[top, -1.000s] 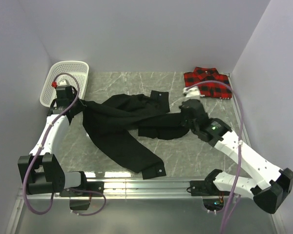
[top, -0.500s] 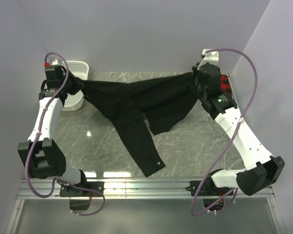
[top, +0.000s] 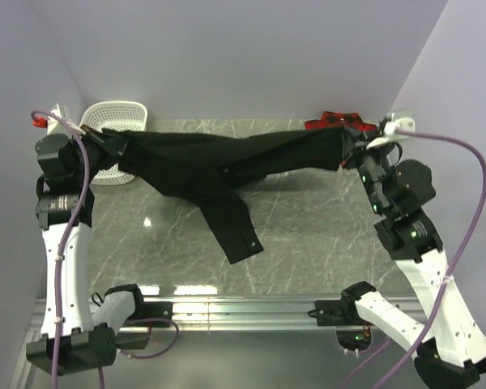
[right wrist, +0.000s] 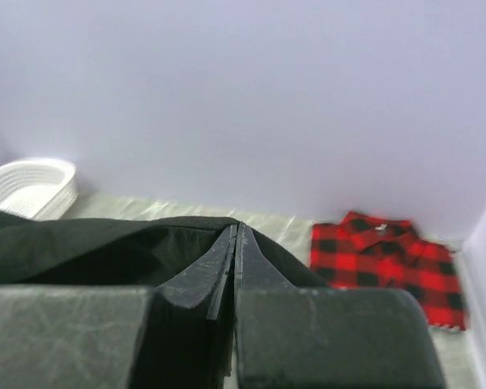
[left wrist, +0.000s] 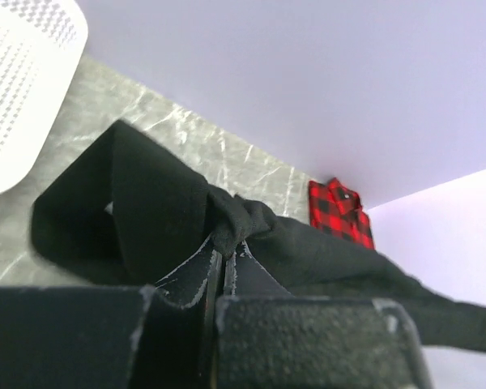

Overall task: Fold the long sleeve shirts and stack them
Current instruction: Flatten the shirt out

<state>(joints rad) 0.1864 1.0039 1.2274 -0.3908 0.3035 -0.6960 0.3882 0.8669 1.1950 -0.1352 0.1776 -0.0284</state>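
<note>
The black long sleeve shirt (top: 227,162) hangs stretched in the air between my two grippers, one sleeve (top: 231,231) drooping toward the marble table. At the left end my left gripper (top: 105,139) is shut on a bunch of its cloth (left wrist: 227,223). My right gripper (top: 350,139) is shut on the other end (right wrist: 146,243). The red-and-black plaid shirt (top: 332,121) lies folded in the far right corner, mostly hidden behind the black one in the top view. It shows plainly as the plaid shirt (right wrist: 385,255) in the right wrist view and the plaid shirt (left wrist: 340,212) in the left.
A white mesh basket (top: 117,117) stands at the far left against the back wall, partly behind the left gripper. Walls close in the grey marble table (top: 308,235) on three sides. A metal rail (top: 243,309) runs along the near edge.
Both arms have lifted the black shirt off the table and pulled apart, left arm leftward, right arm rightward. The shirt went from lying slack on the table to a taut horizontal span.
</note>
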